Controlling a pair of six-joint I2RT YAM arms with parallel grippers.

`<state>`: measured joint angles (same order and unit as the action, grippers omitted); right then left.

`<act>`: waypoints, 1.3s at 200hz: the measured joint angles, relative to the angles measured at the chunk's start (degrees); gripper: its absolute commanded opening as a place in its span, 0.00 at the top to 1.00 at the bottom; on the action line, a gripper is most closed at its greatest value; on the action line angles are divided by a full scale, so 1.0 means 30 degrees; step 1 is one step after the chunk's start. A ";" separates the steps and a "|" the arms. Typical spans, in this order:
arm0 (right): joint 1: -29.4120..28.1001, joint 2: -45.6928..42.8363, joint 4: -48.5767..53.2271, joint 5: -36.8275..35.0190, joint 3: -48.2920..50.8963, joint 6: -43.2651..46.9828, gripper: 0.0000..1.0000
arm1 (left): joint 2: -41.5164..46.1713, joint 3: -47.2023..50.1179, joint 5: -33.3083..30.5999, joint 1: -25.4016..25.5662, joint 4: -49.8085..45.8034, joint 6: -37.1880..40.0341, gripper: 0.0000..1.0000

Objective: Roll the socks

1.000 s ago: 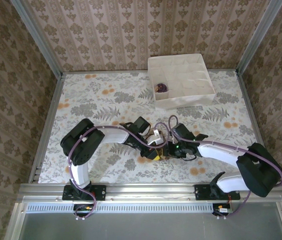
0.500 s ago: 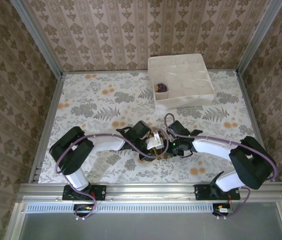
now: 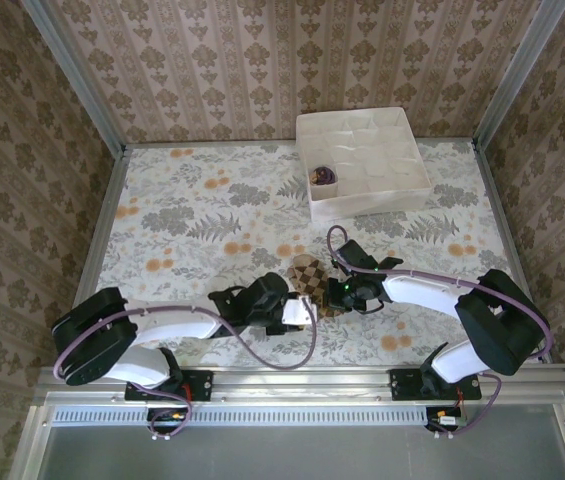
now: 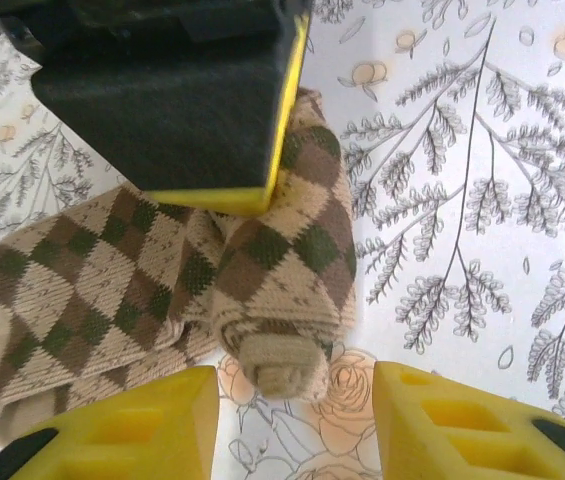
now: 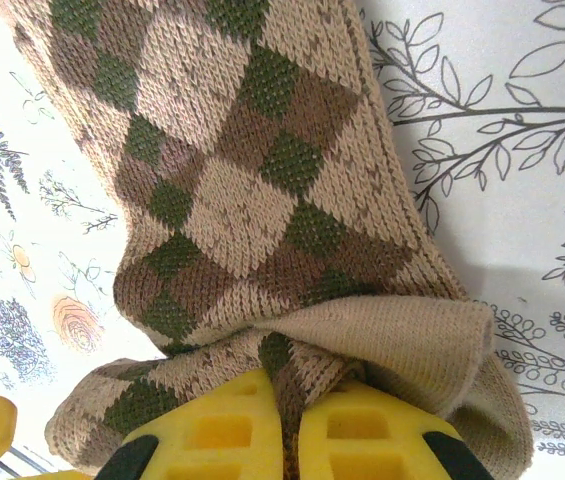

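Observation:
The brown-tan argyle sock [image 3: 309,275] lies on the floral table [image 3: 192,220] near the front middle, partly folded over itself. My right gripper [image 5: 289,432] is shut on a pinched fold of the argyle sock [image 5: 242,180] at its near end. My left gripper [image 4: 292,420] stands open just short of the argyle sock [image 4: 272,260], whose tan rolled end points into the gap without touching either finger. From above, the left gripper [image 3: 300,311] sits front-left of the sock and the right gripper [image 3: 334,292] at its right side. A dark purple sock bundle [image 3: 323,175] rests in a cell of the white box.
The white cardboard divider box [image 3: 402,185] stands at the back right. The right gripper's black and yellow finger [image 4: 172,110] hangs over the sock close ahead of my left fingers. Patterned walls close the table on three sides.
The left arm has pulled back toward the near left, its gripper coming off the sock and standing open. The argyle sock now lies partly uncovered. The right gripper has closed into its pinch, shifted slightly away.

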<state>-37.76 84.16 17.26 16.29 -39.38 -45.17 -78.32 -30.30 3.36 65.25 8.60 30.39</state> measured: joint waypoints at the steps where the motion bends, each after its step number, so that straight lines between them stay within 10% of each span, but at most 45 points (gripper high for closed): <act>1: 0.0000 0.0007 0.0015 -0.0007 -0.0007 0.0000 1.00 | 0.0029 0.0080 -0.0131 0.0066 0.0095 0.0073 0.56; 95: 0.0000 0.0962 0.1668 0.0029 -0.1348 0.0080 1.00 | -0.2055 0.3126 -0.8349 0.3453 0.9224 0.4663 0.54; 260: 0.0270 0.1741 0.2244 0.0758 -0.2011 0.0503 1.00 | -0.0954 0.3891 0.1392 -0.0423 0.8823 -0.0401 0.46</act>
<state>-36.95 89.38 23.99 18.57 -45.41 -43.66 -81.19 -18.63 7.53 63.99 35.07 29.19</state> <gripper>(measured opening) 0.081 0.541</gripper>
